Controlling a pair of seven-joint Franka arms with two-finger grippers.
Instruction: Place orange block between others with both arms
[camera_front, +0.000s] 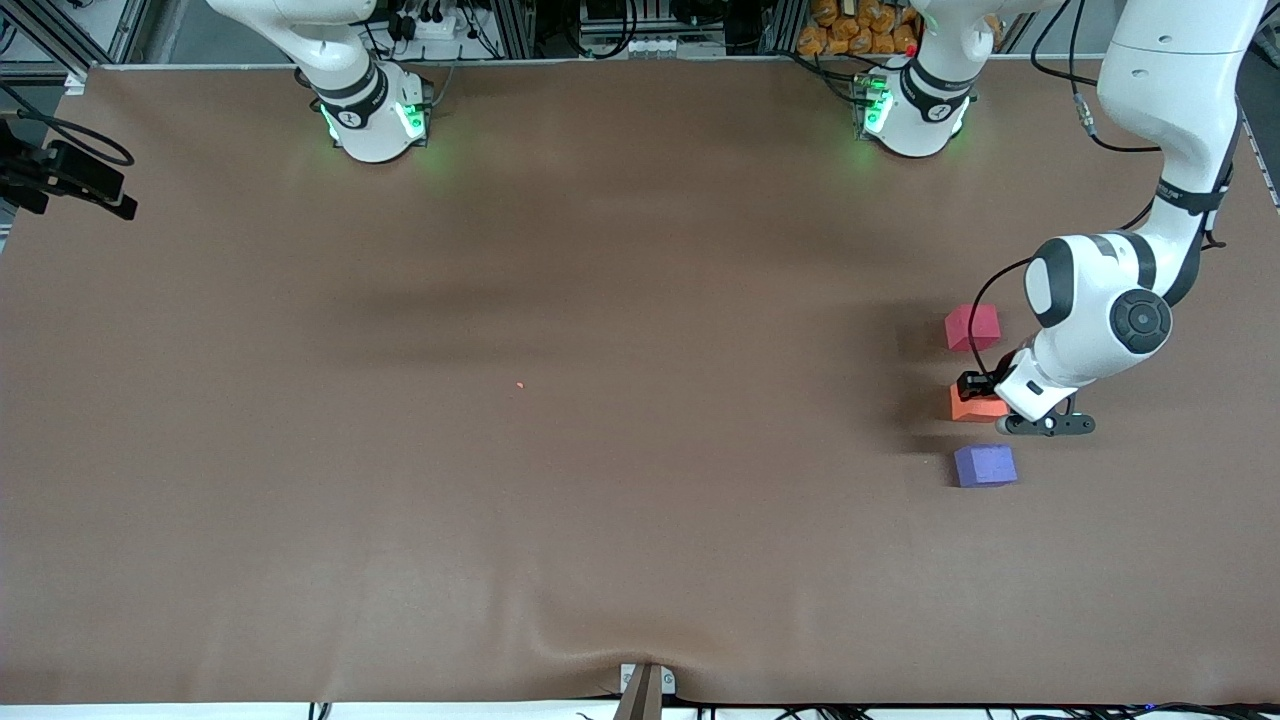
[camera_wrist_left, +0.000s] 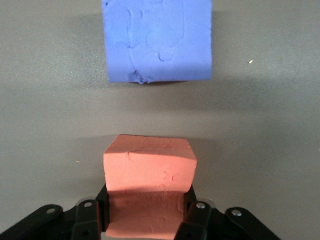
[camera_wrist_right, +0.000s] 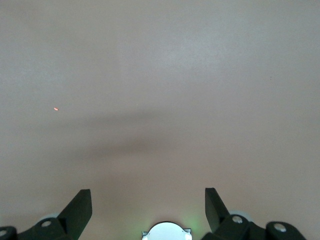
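Note:
The orange block (camera_front: 972, 406) (camera_wrist_left: 149, 170) is low at the table between the pinkish-red cube (camera_front: 972, 327) and the purple cube (camera_front: 985, 465) (camera_wrist_left: 157, 40), in one line toward the left arm's end. My left gripper (camera_front: 976, 392) (camera_wrist_left: 147, 212) is shut on the orange block, one black finger on each side. I cannot tell whether the block touches the cloth. A gap separates it from the purple cube. My right gripper (camera_wrist_right: 148, 205) is open with nothing in it, hanging over bare cloth above its own green-lit base (camera_wrist_right: 166, 231); it is at the left edge of the front view.
A brown cloth (camera_front: 600, 500) covers the table. A tiny orange speck (camera_front: 520, 385) (camera_wrist_right: 56, 108) lies near the middle. My black right gripper (camera_front: 70, 175) sticks in at the right arm's end. The cloth bulges over a bracket (camera_front: 645, 680) at the edge nearest the front camera.

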